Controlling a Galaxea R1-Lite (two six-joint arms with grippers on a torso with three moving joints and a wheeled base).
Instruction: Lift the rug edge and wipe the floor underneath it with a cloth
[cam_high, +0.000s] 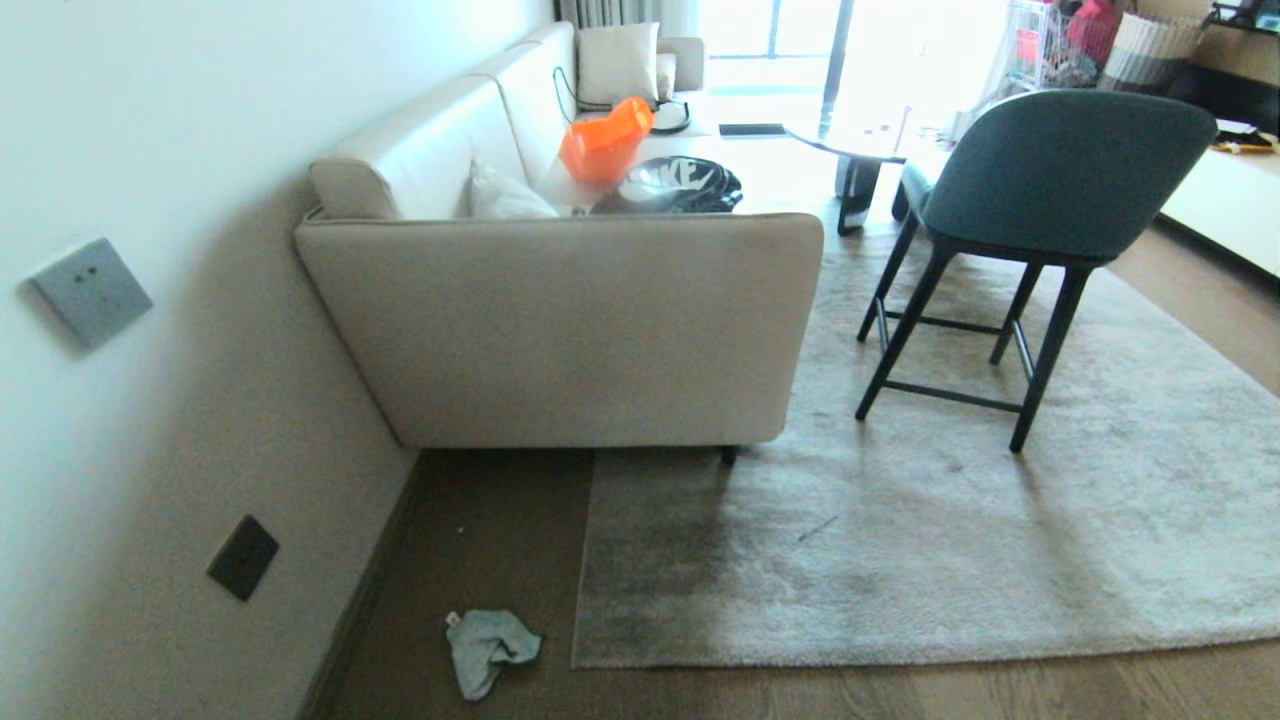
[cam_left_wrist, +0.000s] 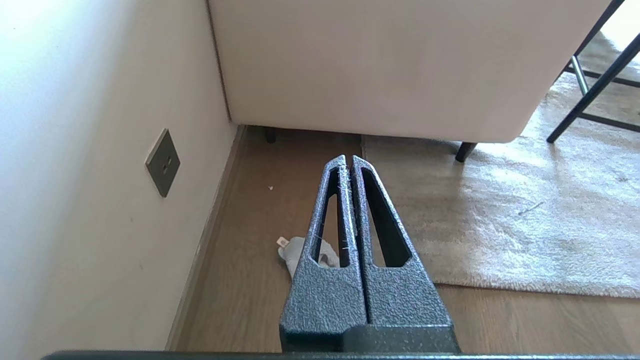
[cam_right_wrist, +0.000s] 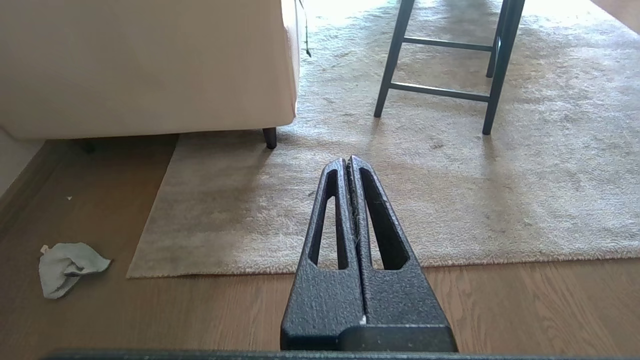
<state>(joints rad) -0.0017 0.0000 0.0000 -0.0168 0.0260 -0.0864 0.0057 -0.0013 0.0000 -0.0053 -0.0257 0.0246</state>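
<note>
**Rug flat, cloth loose on the boards**

Across the room lay the rug (cam_high: 1000, 520), its near edge and corner flat on the floor (cam_high: 480, 540), its far part under a cream sofa (cam_high: 560, 320) and a dark-legged chair (cam_high: 1040, 180). Between the rug's corner and the wall (cam_high: 150, 450) the small pale cloth (cam_high: 487, 650) sat crumpled on bare planks, just beside the rug but apart from it. Both claws hung above the floor with fingers pressed together and empty: the left gripper (cam_left_wrist: 348, 161) over the cloth, the right gripper (cam_right_wrist: 348, 161) over the rug's near edge.
</note>
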